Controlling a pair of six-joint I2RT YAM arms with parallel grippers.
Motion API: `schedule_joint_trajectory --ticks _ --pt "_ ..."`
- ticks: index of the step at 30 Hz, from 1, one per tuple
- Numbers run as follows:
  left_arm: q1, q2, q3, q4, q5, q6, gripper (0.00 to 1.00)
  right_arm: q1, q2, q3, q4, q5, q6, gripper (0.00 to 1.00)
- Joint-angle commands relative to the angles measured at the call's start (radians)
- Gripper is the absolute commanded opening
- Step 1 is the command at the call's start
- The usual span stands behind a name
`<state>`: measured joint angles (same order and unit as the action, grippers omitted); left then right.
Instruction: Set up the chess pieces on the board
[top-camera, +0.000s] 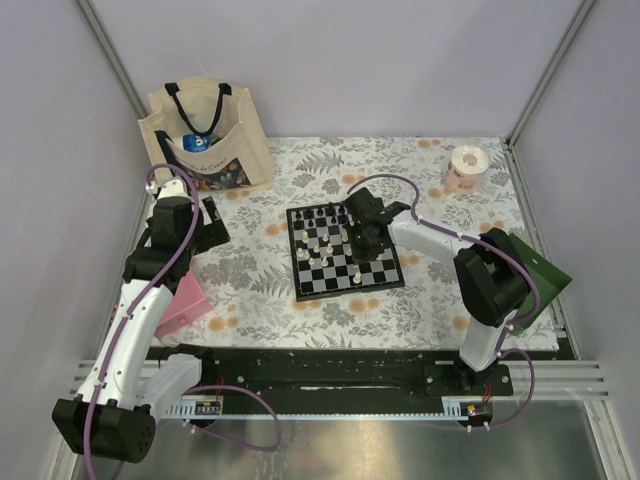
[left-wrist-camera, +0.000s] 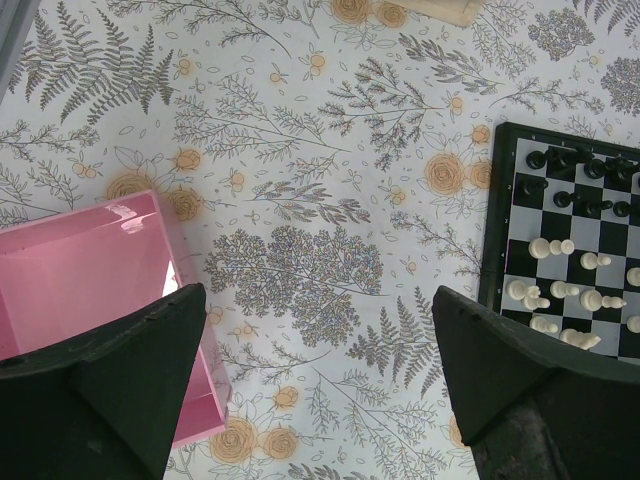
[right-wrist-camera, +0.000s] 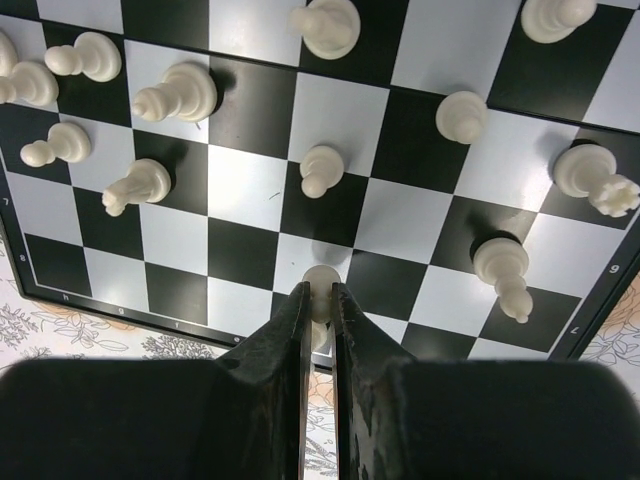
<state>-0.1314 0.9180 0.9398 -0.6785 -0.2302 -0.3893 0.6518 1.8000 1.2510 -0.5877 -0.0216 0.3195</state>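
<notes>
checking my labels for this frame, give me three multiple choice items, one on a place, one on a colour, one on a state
1. Where is the pink box?
A) left of the board
B) on the board
C) in the right jaws

2. What colour is the piece in the right jaws?
A) black
B) white
C) pink

3. How do the left jaws stand?
A) shut on a piece
B) shut on the box
C) open, holding nothing

Answers:
1 A, the box lies on the cloth off the board's left side.
2 B, the right wrist view shows a cream-white piece pinched at the board's edge.
3 C, the left wrist view shows them wide apart above the cloth with nothing between.
</notes>
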Motion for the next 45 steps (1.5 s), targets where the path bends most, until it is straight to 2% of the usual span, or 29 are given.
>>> schedule_joint_trajectory --ticks 1,13,20,26,28,36,41,45 --pt "0.007 -0.018 -0.009 0.05 0.012 -0.002 0.99 0.025 -0.004 0.041 0.005 -0.012 0.012 0.13" --pt "0.006 -0.019 -0.009 0.053 0.015 -0.002 0.99 0.029 0.03 0.034 0.016 -0.018 0.018 0.14" --pt "0.007 -0.018 -0.007 0.051 0.014 -0.002 0.99 0.032 0.038 0.034 0.017 -0.018 0.01 0.18" --pt "0.007 -0.016 -0.007 0.053 0.014 -0.002 0.99 0.034 0.035 0.033 0.017 -0.018 0.006 0.37" --pt "0.009 -0.019 -0.009 0.051 0.014 -0.002 0.99 0.034 0.036 0.034 0.014 -0.018 0.004 0.38" --pt "0.007 -0.019 -0.009 0.051 0.012 -0.002 0.99 0.032 0.01 0.074 0.02 -0.006 0.0 0.4" --pt "0.009 -0.018 -0.009 0.051 0.012 -0.002 0.99 0.029 -0.028 0.129 -0.027 0.083 -0.031 0.4" --pt "0.009 -0.019 -0.009 0.053 0.011 -0.002 0.99 0.002 -0.086 0.105 -0.041 0.14 -0.03 0.4"
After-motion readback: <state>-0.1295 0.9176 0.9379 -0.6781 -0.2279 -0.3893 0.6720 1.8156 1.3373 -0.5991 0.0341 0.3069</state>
